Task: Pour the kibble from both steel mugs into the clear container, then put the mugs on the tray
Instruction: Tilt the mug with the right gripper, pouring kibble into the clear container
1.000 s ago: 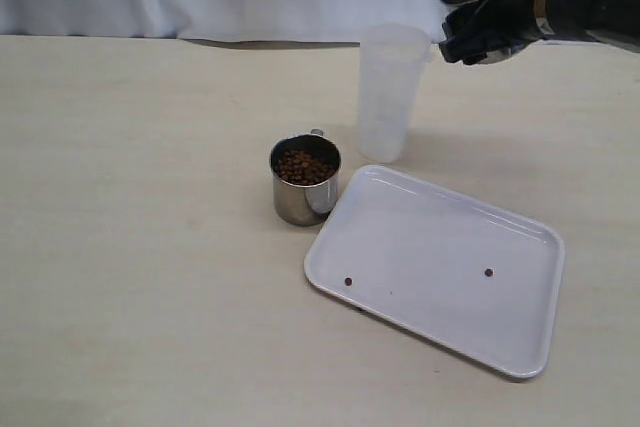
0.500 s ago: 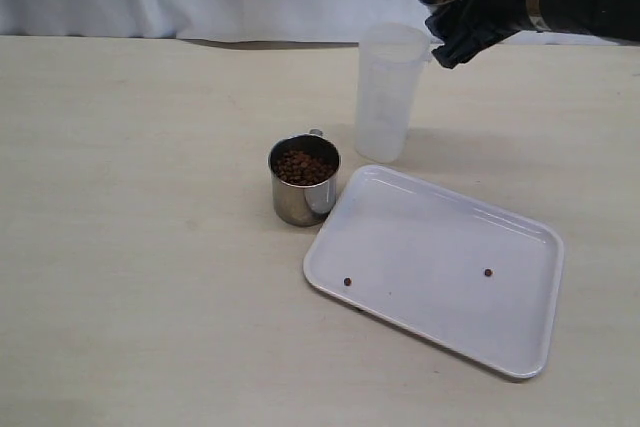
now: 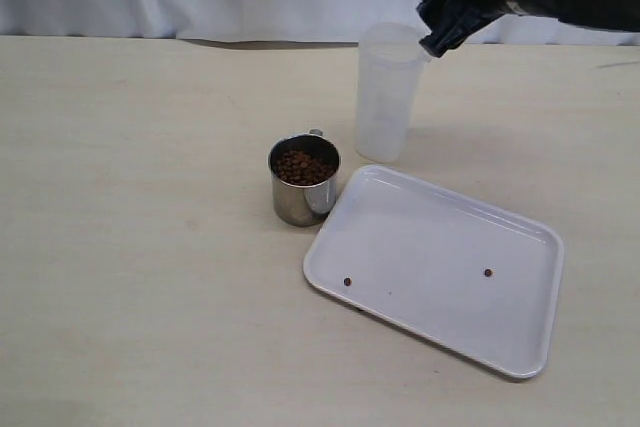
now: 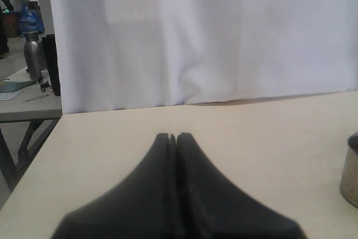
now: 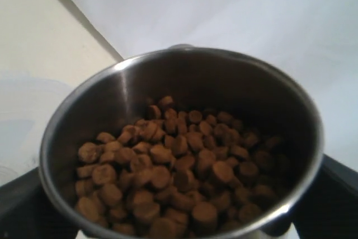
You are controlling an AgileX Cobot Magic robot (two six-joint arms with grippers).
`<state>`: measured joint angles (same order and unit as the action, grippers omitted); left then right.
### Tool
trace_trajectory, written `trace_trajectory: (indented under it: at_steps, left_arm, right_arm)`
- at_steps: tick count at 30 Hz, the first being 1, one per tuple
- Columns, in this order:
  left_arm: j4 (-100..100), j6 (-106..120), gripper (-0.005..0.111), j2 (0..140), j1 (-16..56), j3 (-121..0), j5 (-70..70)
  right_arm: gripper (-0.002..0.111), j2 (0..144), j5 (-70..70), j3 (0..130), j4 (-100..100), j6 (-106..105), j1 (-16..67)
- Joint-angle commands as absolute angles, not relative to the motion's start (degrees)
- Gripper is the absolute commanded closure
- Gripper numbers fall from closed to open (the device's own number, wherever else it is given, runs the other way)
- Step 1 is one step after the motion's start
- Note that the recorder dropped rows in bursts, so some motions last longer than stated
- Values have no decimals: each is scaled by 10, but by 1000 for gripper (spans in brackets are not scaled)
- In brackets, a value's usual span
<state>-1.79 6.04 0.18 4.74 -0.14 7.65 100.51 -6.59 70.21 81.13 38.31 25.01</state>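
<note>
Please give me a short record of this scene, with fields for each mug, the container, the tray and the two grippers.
held mug: full of kibble, raised beside the container's rim
right gripper: jaws closed on the held mug
other mug: upright on the table, full, beside the tray
container: upright, no kibble visible inside
tray: no mugs; two loose pellets
left gripper: jaws shut, empty

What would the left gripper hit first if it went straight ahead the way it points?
The way looks free: the left gripper points across bare table toward the white curtain, probably the first thing met, though depth is unclear. The steel mug sits off to the side of that line.
</note>
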Motion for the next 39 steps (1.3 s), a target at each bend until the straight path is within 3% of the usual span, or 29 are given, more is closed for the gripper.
trace_trajectory:
  at_steps: [1, 39]
  left_arm:
    - [-22, 57, 107, 0, 47, 0, 74]
    - [-21, 57, 107, 0, 47, 0, 74]
  right_arm:
    - [103, 1009, -81, 713, 850, 372, 268]
    - [103, 1031, -112, 713, 999, 330, 268]
